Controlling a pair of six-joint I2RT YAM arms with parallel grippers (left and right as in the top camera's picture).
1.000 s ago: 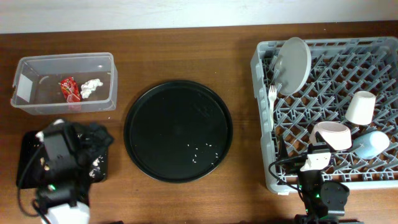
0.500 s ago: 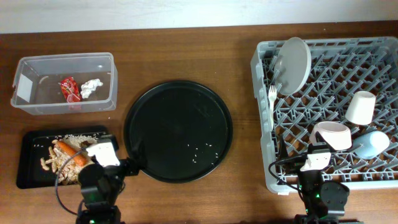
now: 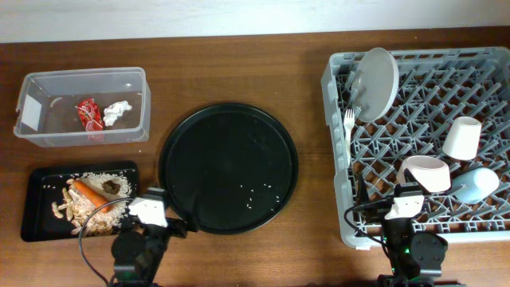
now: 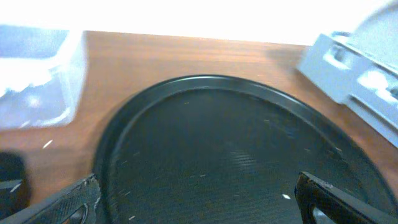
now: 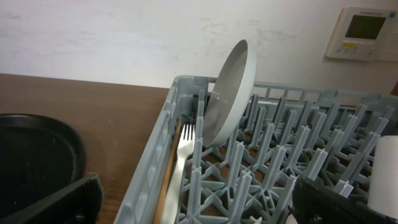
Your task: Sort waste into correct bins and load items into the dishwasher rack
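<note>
Dishwasher rack (image 3: 478, 72) holding plate (image 3: 377, 82), fork (image 3: 349, 119), bowl (image 3: 426, 173), white cup (image 3: 462, 137), blue cup (image 3: 476, 185); clear tub (image 3: 84, 73) holding wrapper (image 3: 88, 113), tissue (image 3: 117, 112); left gripper (image 4: 196, 208) and right gripper (image 5: 199, 208), fingers spread wide, empty

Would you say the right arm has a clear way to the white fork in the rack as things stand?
Probably yes: the fork lies uncovered along the rack's left edge, next to the leaning plate, and the right fingers stand open.

I see the plate (image 3: 376, 84), fork (image 3: 349, 126), bowl (image 3: 426, 173), white cup (image 3: 462, 137) and blue cup (image 3: 476, 185) in the rack (image 3: 446, 72); wrapper (image 3: 88, 113) and tissue (image 3: 116, 112) in the clear tub (image 3: 84, 73); scraps (image 3: 92, 203) on the black tray (image 3: 36, 203).
</note>
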